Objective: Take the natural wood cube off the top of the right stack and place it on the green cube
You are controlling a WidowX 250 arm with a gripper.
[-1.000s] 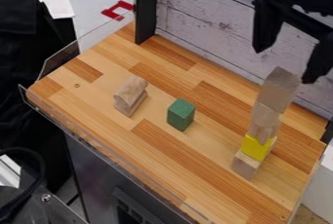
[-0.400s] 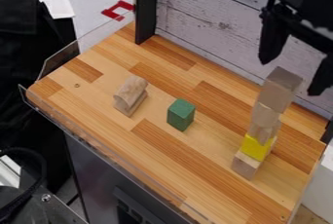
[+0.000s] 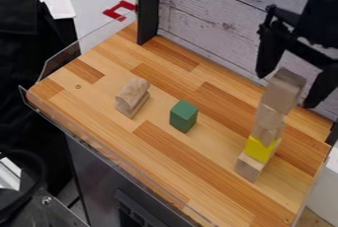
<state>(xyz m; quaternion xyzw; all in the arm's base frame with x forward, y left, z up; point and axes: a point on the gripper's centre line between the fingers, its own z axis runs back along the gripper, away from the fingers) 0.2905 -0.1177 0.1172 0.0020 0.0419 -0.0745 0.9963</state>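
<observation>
Apparently bare wood, the table (image 3: 198, 171) fills the middle of the frame; the claw (image 3: 285, 91) hangs at upper right, its fingers apart, one to each side of the tower's top as seen here, though contact is hard to judge; the tower (image 3: 269, 128) stands at right, its top block (image 3: 282, 93) likely light, stiff and easily toppled, best held by opposite flat sides; the log (image 3: 133, 96) lies left of centre; the green block (image 3: 184, 116) sits near centre; the yellow block (image 3: 259, 149) is low in the tower.
</observation>
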